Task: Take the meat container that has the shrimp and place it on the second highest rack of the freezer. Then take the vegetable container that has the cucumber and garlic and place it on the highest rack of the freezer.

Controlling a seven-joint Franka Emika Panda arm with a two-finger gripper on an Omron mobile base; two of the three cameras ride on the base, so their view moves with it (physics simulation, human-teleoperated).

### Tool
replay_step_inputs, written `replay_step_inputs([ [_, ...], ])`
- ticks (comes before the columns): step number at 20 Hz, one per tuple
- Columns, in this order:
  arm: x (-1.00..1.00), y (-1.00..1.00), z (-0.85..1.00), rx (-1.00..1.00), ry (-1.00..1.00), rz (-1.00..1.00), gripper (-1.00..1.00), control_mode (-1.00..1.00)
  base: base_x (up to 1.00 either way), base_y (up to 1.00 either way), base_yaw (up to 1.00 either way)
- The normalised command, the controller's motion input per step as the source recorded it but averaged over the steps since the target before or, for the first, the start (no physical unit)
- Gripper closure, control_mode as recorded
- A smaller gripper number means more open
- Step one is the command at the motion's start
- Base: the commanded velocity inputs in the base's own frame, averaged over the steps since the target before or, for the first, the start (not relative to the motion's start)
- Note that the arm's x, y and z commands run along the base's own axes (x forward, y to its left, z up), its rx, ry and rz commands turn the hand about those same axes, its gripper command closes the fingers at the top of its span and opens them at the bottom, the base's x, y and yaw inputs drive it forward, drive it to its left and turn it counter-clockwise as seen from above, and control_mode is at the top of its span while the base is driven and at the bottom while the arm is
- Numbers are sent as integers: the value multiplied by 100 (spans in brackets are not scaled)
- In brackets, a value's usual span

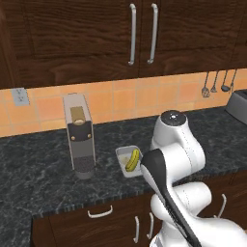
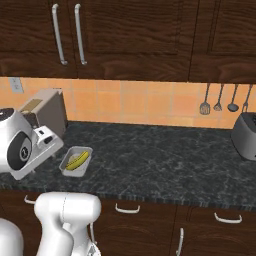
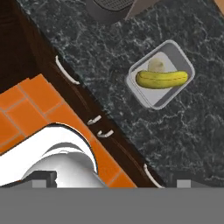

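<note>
Shallow pale grey rectangular tray (image 3: 160, 74) resting flat on the dark speckled stone desk (image 2: 165, 160), near its front edge, just right of a tall beige-and-black coffee machine (image 1: 79, 135). Inside it, a long yellow-green cucumber (image 3: 161, 79) lying lengthwise, with 1 small cream-white garlic lump (image 3: 156, 65) touching its side. Jaws spread wide apart, gripping nothing, hanging well above the tray.

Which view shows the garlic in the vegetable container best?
The hand view: it looks straight down on the garlic beside the cucumber. In the left base view it is a faint pale lump; in the right base view it is a small pale lump too.
</note>
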Motion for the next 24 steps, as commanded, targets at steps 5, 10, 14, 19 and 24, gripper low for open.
replay_step_inputs([
  [5,39,-4,-38,3,8,0,-100,-100,0,0,0],
  [10,37,-1,-45,1,9,0,-100,-100,0,0,0],
  [14,56,0,-39,0,10,0,-100,-100,0,0,0],
  [19,84,0,-34,0,12,0,-100,-100,0,0,0],
  [24,36,12,-34,0,2,0,-100,-100,0,0,0],
])
